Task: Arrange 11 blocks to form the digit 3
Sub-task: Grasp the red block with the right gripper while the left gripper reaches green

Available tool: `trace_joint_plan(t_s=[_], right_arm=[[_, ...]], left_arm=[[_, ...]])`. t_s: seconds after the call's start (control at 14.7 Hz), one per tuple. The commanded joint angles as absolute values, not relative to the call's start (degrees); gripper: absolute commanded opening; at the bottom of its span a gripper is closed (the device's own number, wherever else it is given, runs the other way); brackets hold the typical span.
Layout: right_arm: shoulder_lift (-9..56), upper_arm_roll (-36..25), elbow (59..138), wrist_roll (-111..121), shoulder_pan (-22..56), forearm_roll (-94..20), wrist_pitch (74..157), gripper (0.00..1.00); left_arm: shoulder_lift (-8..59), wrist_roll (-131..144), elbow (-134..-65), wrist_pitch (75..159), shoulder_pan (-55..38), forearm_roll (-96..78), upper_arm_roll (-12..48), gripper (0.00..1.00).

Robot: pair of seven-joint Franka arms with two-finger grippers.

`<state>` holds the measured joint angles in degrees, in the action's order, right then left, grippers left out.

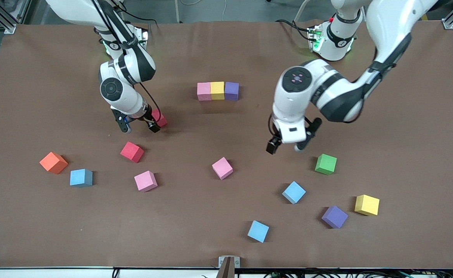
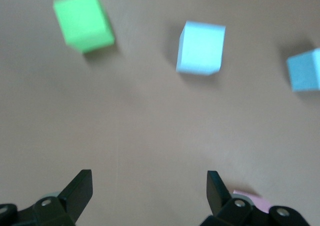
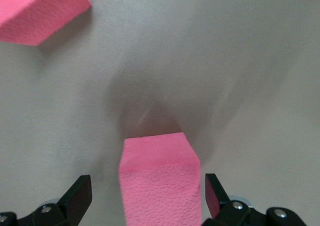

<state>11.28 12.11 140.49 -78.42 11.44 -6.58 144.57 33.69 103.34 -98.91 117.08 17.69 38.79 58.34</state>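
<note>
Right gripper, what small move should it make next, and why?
Probably close the jaws. The right gripper is open and low at the table, with a red block sitting between its jaws, not yet clamped. The pink, yellow and purple row looks like the start of the digit.

Robotics lab — aluminium frame, loose cables, brown-covered table.

No text or label can be read
</note>
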Motion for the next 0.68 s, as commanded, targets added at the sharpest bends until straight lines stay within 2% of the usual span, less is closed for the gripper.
trace_joint_plan(t_s=[0.0,0.48,0.61], right_arm=[[9.05,12.3,143.44,-78.75,11.78,-7.65,145.72,1.0],[9.32,12.39,144.14,-78.75,12.39,-7.73,146.42,1.0],[9.67,12.39,144.14,-78.58,12.57,-7.65,147.04,0.95]], left_arm=[[32.52,92.86,-98.0,115.84,22.57,39.55,58.8,1.0],[31.82,66.58,-98.61,115.05,33.47,41.31,58.8,1.0],[31.47,55.95,-100.27,115.22,36.46,41.13,58.89,1.0]])
